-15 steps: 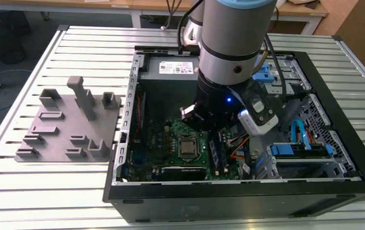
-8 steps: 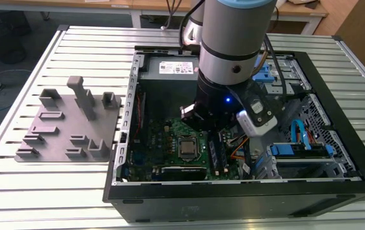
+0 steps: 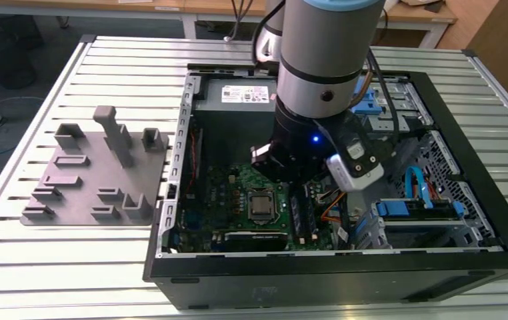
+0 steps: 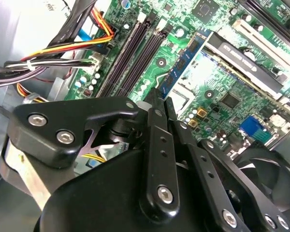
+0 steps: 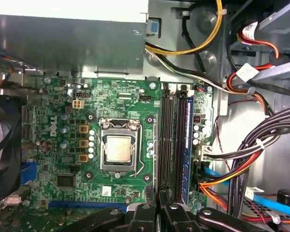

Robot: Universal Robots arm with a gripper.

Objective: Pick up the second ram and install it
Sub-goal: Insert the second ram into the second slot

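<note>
Gripper (image 4: 160, 96) is clamped tight on the ram (image 4: 183, 60), holding it poised over the slots (image 4: 130, 53) and close beside them; it looks light, stiff and fragile, so I'd judge the bare long edge the place to grip, clear of its delicate faces.

The hand (image 4: 158, 95) is showing satin black links with bright metal screws. The second ram (image 4: 184, 62) is gleaming as a glossy blue board. The surface (image 3: 76, 267) is looking like ribbed, matt pale metal, the fixture block (image 3: 94, 180) dull grey plastic, the motherboard (image 5: 43, 116) glossy green lacquer.
</note>
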